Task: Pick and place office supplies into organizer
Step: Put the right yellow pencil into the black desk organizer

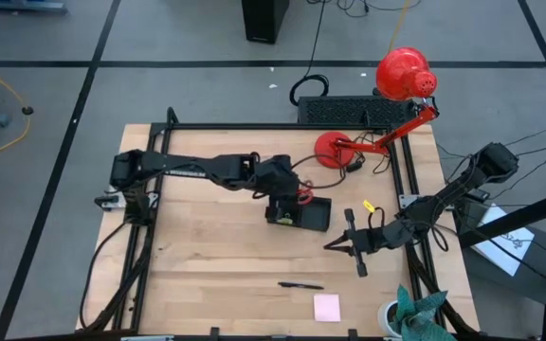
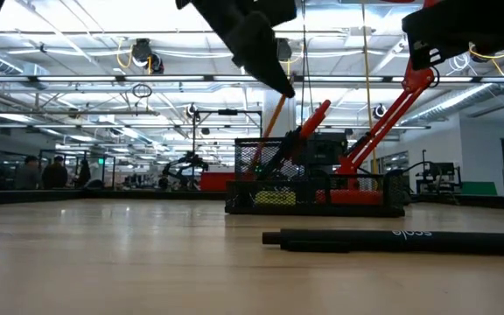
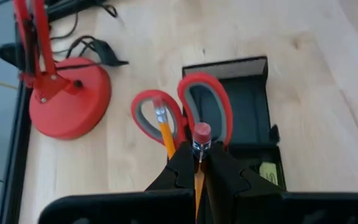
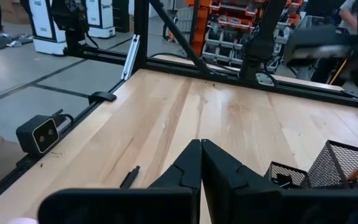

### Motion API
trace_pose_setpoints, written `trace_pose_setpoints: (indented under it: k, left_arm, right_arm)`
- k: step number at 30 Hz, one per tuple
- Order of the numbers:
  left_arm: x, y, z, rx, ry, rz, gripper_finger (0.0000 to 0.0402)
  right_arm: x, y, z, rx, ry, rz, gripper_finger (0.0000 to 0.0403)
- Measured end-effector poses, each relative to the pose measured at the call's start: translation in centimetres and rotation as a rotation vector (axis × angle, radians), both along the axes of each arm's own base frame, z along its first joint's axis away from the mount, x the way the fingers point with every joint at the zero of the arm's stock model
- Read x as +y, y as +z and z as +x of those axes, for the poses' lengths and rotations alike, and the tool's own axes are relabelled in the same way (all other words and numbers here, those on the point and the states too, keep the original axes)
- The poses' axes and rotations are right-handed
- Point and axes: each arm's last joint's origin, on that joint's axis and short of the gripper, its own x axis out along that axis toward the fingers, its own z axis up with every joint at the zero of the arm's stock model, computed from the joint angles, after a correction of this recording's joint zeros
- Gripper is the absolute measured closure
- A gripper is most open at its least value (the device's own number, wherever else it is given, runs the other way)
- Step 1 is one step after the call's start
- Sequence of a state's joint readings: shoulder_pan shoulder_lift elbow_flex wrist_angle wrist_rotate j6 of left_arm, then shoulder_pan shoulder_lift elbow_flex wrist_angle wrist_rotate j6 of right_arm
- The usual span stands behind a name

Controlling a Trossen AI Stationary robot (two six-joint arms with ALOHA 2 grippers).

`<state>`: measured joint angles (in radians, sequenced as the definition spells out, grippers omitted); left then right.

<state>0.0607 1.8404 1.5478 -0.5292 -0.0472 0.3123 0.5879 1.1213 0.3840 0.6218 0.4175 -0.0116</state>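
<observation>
We saw even, bright overhead light; ceiling strip lights (image 2: 103,54) glared in the low view. Around the red lamp (image 1: 404,76) shadows stayed soft (barely any), and the near pen (image 2: 392,239) looked sharp.

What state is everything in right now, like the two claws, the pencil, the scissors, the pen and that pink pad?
Left claw: shut on a pencil, above the organizer.
Pencil: held, eraser end showing.
Right claw: shut, holding nothing.
Organizer: on the table, partly filled.
Scissors: standing in the organizer, handles up.
Pen: lying loose on the table.
Pink pad: flat on the table.
</observation>
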Motion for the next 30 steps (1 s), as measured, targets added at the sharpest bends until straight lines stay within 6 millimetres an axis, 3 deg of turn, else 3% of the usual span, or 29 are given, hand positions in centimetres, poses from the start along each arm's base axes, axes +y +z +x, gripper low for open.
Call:
trace_pose_setpoints:
  k: [9,19,22,30]
  left_arm:
    - [1.1,-2.6,1.1,0.053,0.018,-0.020,0.0393]
    - [1.4,-2.7,1.1,0.050,0.074,-0.066,0.0391]
    - [1.6,-2.7,1.1,0.046,0.103,-0.089,0.0361]
    - [0.8,-2.7,1.2,0.036,0.074,-0.113,0.0237]
  right_arm:
    - [0.0,0.4,0.1,-0.034,0.000,0.021,0.0402]
    - [0.0,0.4,0.1,-0.039,0.001,0.022,0.0402]
    - [0.0,0.4,0.1,-0.040,0.000,0.023,0.0402]
    - [0.1,0.4,0.1,-0.040,0.001,0.026,0.0403]
